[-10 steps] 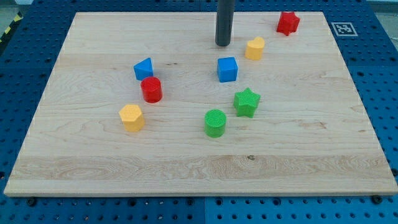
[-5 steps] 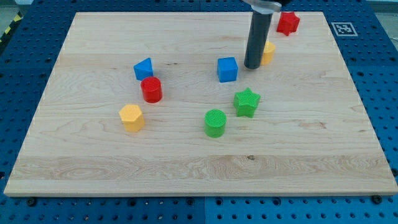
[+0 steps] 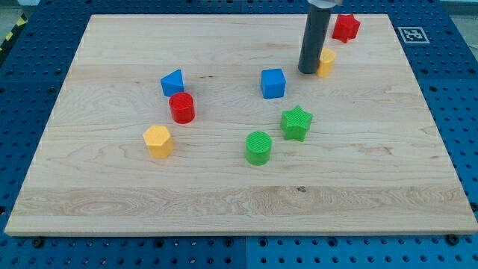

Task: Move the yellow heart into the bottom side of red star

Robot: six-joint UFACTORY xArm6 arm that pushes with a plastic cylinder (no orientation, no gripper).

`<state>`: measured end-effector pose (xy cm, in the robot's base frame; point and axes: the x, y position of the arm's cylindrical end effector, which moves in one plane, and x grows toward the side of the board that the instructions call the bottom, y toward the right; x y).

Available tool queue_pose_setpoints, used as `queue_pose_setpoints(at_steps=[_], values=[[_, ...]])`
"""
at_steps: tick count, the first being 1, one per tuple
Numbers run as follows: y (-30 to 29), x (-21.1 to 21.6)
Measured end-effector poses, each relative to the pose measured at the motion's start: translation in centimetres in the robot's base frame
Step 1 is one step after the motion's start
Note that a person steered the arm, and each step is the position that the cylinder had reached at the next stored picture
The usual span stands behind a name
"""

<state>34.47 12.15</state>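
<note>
My tip (image 3: 309, 72) presses the heart (image 3: 326, 62) from nine o'clock; no fingers here. Star (image 3: 345, 28) sits at one o'clock: best push gently up-right.

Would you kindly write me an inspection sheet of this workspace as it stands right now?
Surface: wooden board, flat, on a blue perforated bench.
Job's things: yellow heart partly hidden behind the rod; red star up and to the view's right of it, apart.
Clutter: blue cube, blue block, red cylinder, yellow hexagon block, green cylinder, green star.
Grippers: none; my tip is against the heart's left side.
Cables: nothing seen.
Surroundings: marker tag off the board's top right corner.
</note>
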Motion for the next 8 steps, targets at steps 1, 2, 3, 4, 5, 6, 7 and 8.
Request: queue_pose_setpoints(at_steps=[1, 2, 3, 4, 5, 6, 7, 8], values=[[2.0, 0.0], [4.2, 0.0], [5.6, 0.0], [6.6, 0.0], [7.8, 0.0], [8.4, -0.1], [8.1, -0.3], [7.6, -1.4]])
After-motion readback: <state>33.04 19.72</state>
